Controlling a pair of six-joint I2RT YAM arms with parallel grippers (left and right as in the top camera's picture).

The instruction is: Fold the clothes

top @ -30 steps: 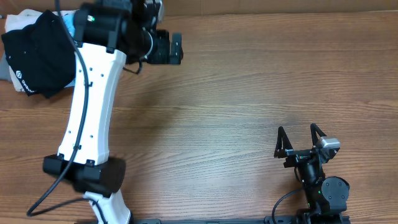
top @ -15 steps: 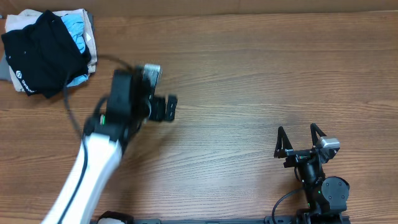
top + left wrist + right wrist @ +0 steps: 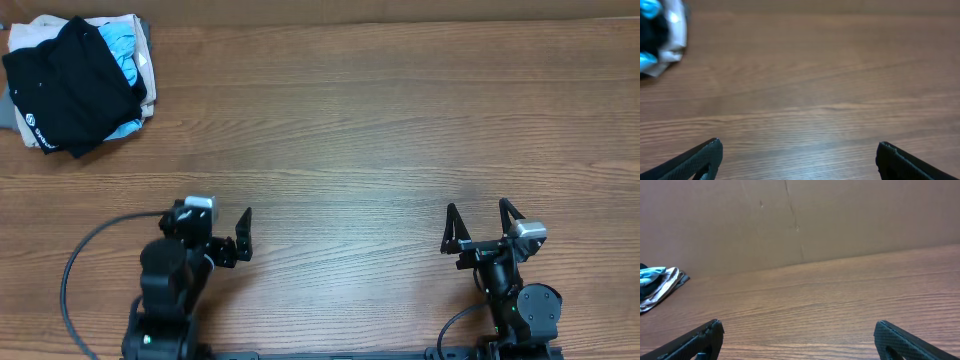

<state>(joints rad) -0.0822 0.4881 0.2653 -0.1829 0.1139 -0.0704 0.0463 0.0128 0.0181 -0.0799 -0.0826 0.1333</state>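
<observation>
The black T-shirt [image 3: 70, 85] lies bunched at the far left corner of the table [image 3: 380, 130], its white logo [image 3: 36, 128] showing near the edge. It sits on top of a blue shirt [image 3: 118, 45] and a pale cloth [image 3: 143, 62]. The right arm is parked at the near edge and the left is still moving back to it, both well apart from the pile. The left gripper [image 3: 232, 240] and the right gripper [image 3: 478, 215] are both spread wide and hold nothing.

The main risk is a mixed grab. The T-shirt touches the blue shirt along its right side, so a pinch near that border may take both fabrics and drag the wrong shirt out with it. A deep pinch into the bundle is likely to catch several layers at once, and the shirt would then lift as a lump and not spread flat.

The pile also sits close to the table's left and far edges, so a sideways nudge could push part of it over. From overhead it is hard to tell whether the T-shirt is loosely folded or just crumpled, so a hem or sleeve to aim at cannot be picked out with confidence.

The right gripper is on the opposite side of the table. A two-handed spread probably needs the shirt pulled to the middle first, and soft fabric may slip from one pinch on the way.
</observation>
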